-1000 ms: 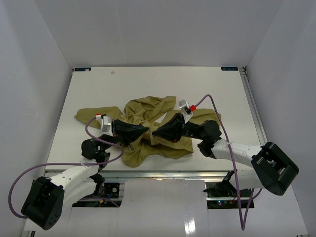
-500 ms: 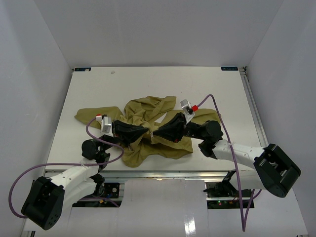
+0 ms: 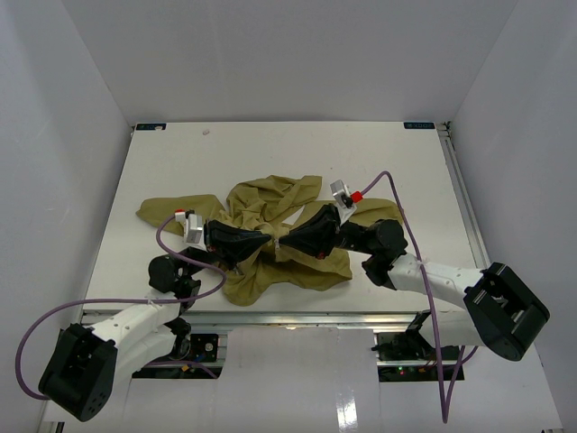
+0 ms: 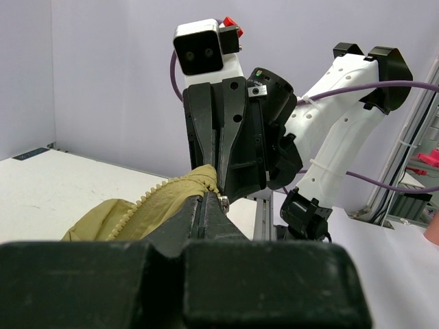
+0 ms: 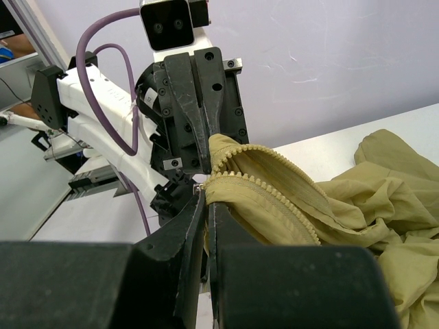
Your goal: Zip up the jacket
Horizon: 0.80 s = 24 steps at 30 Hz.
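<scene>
The jacket [image 3: 270, 203] lies crumpled on the white table [image 3: 379, 153], covering the middle and spreading toward 6 o'clock, with one sleeve stretched flat toward 9 o'clock and a bunched fold rising toward 12 o'clock. The two arms meet tip to tip over the middle of the garment: the left gripper [image 3: 268, 240] reaches in from 9 o'clock and the right gripper [image 3: 282, 242] from 3 o'clock, their tips almost touching. In the left wrist view the left gripper [image 4: 209, 200] has its fingers pressed together on the raised edge of the jacket [image 4: 130, 212], right where the zipper teeth [image 4: 147, 199] end, with the other arm's fingers closed on the same fold just above. The right wrist view shows the right gripper [image 5: 205, 199] likewise clamped tight on the olive fabric [image 5: 363, 199], the two rows of teeth [image 5: 264, 188] curving away from it toward 4 o'clock, parted and unjoined
</scene>
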Available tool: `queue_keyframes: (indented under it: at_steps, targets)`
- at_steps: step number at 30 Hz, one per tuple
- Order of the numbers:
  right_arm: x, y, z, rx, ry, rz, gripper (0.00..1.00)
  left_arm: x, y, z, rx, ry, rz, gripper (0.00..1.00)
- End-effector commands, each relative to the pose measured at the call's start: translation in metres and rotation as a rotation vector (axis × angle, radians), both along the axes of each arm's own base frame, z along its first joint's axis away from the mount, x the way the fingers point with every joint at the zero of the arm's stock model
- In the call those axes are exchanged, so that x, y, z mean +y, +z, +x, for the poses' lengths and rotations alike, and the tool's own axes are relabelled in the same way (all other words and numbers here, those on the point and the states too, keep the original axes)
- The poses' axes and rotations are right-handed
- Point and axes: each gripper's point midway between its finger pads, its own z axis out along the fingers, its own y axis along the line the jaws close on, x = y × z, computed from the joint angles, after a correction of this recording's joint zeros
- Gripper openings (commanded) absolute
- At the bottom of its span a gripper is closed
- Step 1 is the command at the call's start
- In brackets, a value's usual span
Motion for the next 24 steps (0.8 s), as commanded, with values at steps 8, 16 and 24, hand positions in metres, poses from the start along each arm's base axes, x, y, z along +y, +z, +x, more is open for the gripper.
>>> queue_keyframes:
  at_steps: [8,16,24]
  targets:
    - [-0.007,0.048,-0.003,-0.129,-0.028,0.135,0.08,0.032,0.065,-0.064,-0.440,-0.014,-0.224,0.00]
    - [-0.004,0.032,-0.009,-0.120,0.023,0.099,0.08,0.038,0.075,-0.063,-0.432,0.014,-0.273,0.00]
    - [-0.001,0.027,-0.011,-0.112,0.056,0.100,0.08,0.040,0.079,-0.060,-0.433,0.032,-0.288,0.00]
